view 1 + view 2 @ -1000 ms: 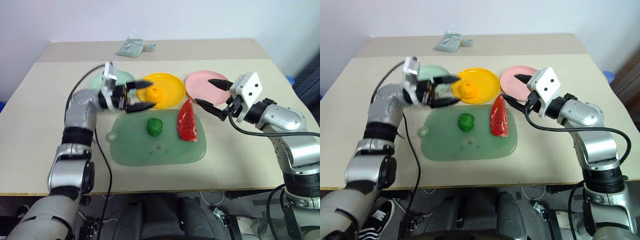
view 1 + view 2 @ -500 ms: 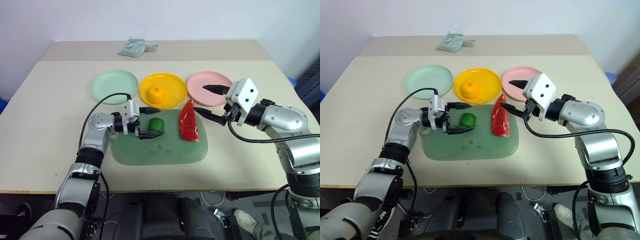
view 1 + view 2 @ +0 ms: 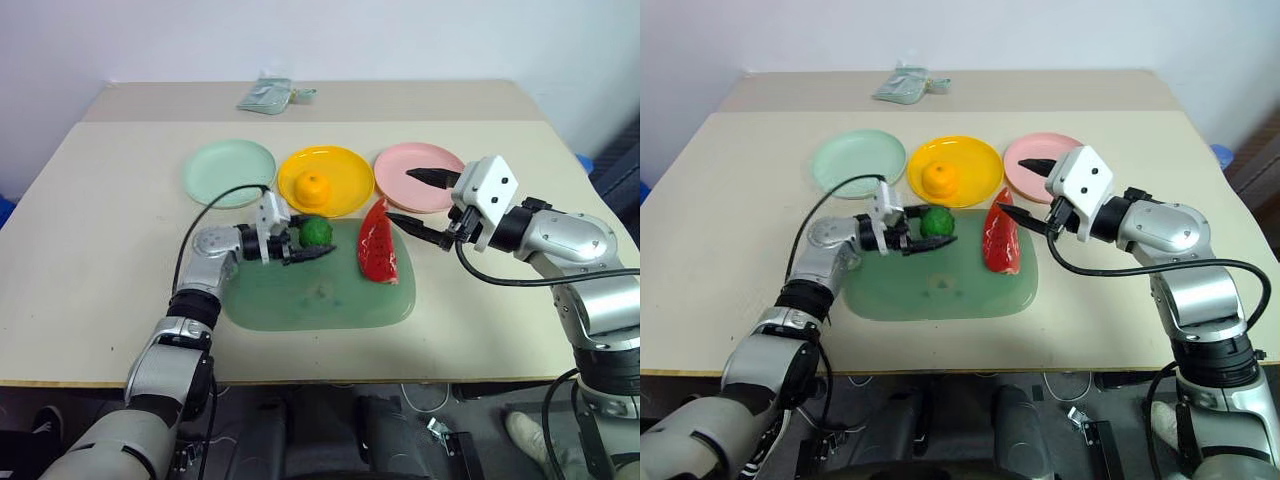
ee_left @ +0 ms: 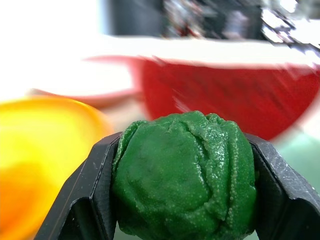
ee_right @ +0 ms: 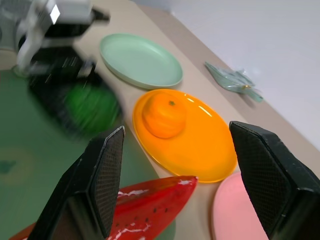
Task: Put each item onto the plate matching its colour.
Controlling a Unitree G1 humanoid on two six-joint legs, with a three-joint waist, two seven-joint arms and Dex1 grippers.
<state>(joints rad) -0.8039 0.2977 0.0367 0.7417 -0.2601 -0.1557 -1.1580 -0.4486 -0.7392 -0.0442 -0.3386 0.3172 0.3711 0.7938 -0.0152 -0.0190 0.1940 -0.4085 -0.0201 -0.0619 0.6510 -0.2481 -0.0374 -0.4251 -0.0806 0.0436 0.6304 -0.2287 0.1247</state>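
Green ball [image 4: 184,175] is clamped between the left gripper [image 3: 300,243] fingers over the green mat [image 3: 320,300]; right gripper [image 3: 425,203] is held spread wide beside the watermelon slice [image 3: 378,250].

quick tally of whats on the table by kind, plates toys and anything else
plates: 3 - mint green plate, yellow plate, pink plate
toy foods: 3 - orange fruit, green ball, watermelon slice
mats: 1 - green mat
packets: 1 - packet
total: 8

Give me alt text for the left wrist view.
The left gripper is shut on a bumpy dark-green ball. Behind it lie the red watermelon slice and the yellow plate.
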